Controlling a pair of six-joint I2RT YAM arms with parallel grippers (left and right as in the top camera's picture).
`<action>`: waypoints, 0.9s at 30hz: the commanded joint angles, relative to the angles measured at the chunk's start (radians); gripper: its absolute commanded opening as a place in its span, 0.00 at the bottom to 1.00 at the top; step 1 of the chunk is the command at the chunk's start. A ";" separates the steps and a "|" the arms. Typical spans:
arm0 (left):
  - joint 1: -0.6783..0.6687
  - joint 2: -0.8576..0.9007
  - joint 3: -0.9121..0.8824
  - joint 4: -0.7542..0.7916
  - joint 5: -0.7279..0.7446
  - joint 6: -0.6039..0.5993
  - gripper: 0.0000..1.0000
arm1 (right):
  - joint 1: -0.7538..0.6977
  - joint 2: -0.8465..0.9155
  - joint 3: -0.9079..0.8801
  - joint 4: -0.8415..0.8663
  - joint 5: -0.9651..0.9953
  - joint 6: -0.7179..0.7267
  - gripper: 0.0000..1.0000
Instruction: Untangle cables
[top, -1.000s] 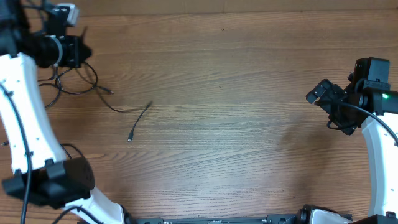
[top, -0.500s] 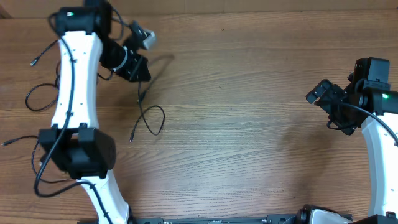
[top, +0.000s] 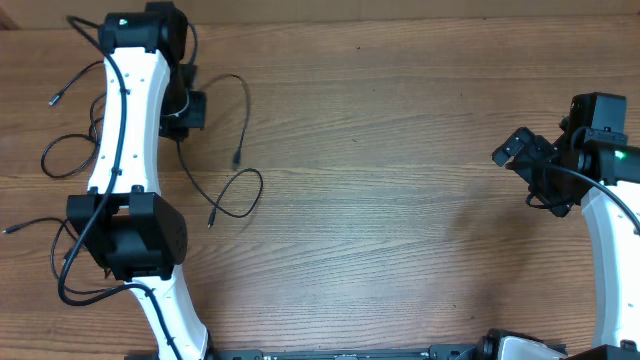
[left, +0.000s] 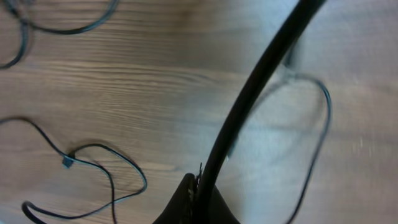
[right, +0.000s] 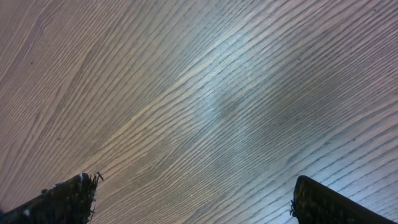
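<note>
My left gripper (top: 187, 108) is shut on a thin black cable (top: 245, 102) at the far left of the table. That cable arcs right from the jaws and hangs down to a small plug (top: 237, 160). In the left wrist view it runs as a dark cord (left: 261, 81) up from the closed jaws (left: 200, 198). A second cable (top: 243, 190) forms a loop on the table below, ending in a plug (top: 210, 222). More cable (top: 60, 158) lies left of the arm. My right gripper (top: 522, 165) hovers open at the far right, fingers (right: 69, 196) wide apart over bare wood.
The left arm's white links (top: 125, 120) and its base (top: 125, 240) cover part of the cables on the left. Thicker black arm wiring (top: 70, 280) loops near the base. The wooden table (top: 400, 200) stretches between the two arms.
The left arm swung in from the left edge, dragging a cable rightward, then drew back a little. The held cable now arcs out with its plug dangling. The right arm has not moved.
</note>
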 joint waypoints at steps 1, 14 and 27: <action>0.006 0.007 -0.050 0.057 -0.040 -0.208 0.04 | -0.004 -0.002 0.021 0.003 0.010 0.000 1.00; 0.036 0.006 -0.187 0.594 -0.299 -0.121 0.04 | -0.004 -0.002 0.021 0.003 0.010 0.000 1.00; 0.052 0.006 -0.069 1.012 -0.278 0.167 0.04 | -0.004 -0.002 0.021 0.003 0.010 0.000 1.00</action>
